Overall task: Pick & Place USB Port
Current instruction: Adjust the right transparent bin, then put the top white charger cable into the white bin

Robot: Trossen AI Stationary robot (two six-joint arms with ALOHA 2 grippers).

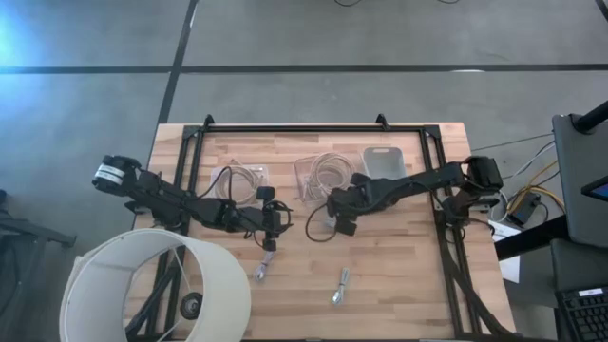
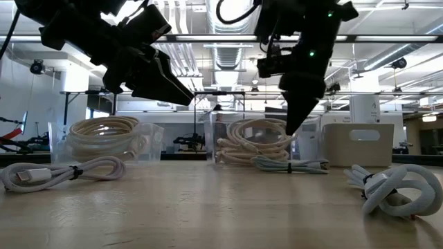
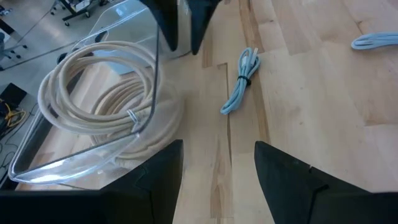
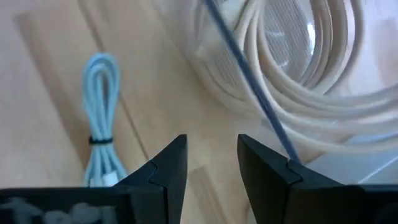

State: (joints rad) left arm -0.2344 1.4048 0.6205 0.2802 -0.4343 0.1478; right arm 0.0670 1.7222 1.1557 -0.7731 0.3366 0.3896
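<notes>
A light blue bundled USB cable [image 4: 102, 127] lies flat on the wooden table beside a clear box of coiled cream cable [image 4: 298, 68]. It also shows in the left wrist view [image 3: 242, 81] and the low view [image 2: 291, 164]. My right gripper [image 4: 211, 168] hovers open well above the table next to this cable, fingers pointing down [image 2: 289, 121], and in the high view [image 1: 344, 224] it hides the cable. My left gripper [image 3: 217, 180] is open too, held above the table mid-left [image 1: 270, 236], and touches nothing.
A second clear box of cream cable [image 1: 237, 180] stands left of the first [image 1: 321, 173], with a grey box [image 1: 385, 161] to the right. Two more cable bundles [image 1: 261, 271] [image 1: 340, 285] lie near the front. A white lampshade [image 1: 157, 285] overlaps the table's near left corner.
</notes>
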